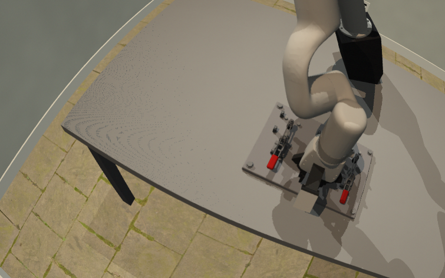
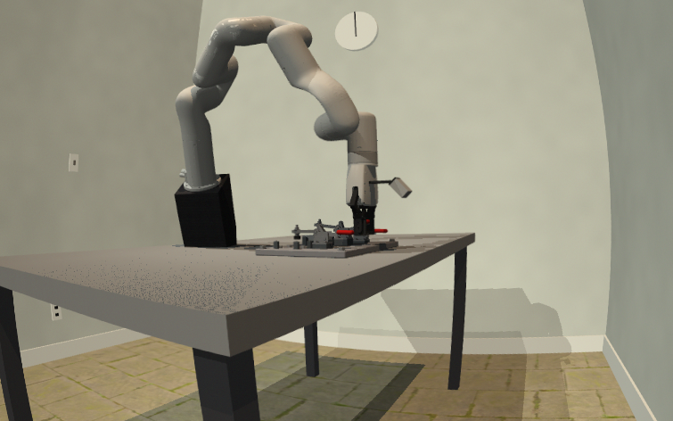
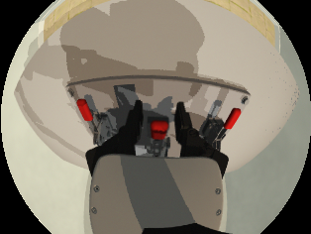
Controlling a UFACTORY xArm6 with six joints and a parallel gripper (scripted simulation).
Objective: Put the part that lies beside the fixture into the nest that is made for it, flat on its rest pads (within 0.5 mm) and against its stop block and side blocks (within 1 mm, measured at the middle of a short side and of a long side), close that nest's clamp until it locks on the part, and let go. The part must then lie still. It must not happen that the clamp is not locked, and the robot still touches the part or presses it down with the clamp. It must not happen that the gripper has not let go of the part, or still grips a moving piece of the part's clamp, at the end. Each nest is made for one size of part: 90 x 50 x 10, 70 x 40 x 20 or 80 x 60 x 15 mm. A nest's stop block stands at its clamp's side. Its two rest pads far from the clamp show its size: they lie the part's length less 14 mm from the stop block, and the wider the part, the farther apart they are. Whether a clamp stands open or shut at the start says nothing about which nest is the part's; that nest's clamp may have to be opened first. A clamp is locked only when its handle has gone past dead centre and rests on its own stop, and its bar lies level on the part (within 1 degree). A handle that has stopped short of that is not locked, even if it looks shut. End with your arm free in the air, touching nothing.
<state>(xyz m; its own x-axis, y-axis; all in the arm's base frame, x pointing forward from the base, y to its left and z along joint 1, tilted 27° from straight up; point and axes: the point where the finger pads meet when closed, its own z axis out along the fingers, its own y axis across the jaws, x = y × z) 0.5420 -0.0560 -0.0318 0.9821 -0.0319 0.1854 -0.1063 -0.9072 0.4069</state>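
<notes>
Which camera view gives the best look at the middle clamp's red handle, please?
The wrist view: the red handle sits between the parted fingers. From the top the arm hides it; the exterior view shows only red slivers.

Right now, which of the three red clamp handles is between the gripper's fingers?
The middle handle: it sits between the open gripper fingers; the left handle and right handle stand clear.

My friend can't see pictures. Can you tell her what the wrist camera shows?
The gripper points down at a grey fixture plate, its two dark fingers apart with the middle red clamp handle between them. Two more red handles sit left and right.
</notes>
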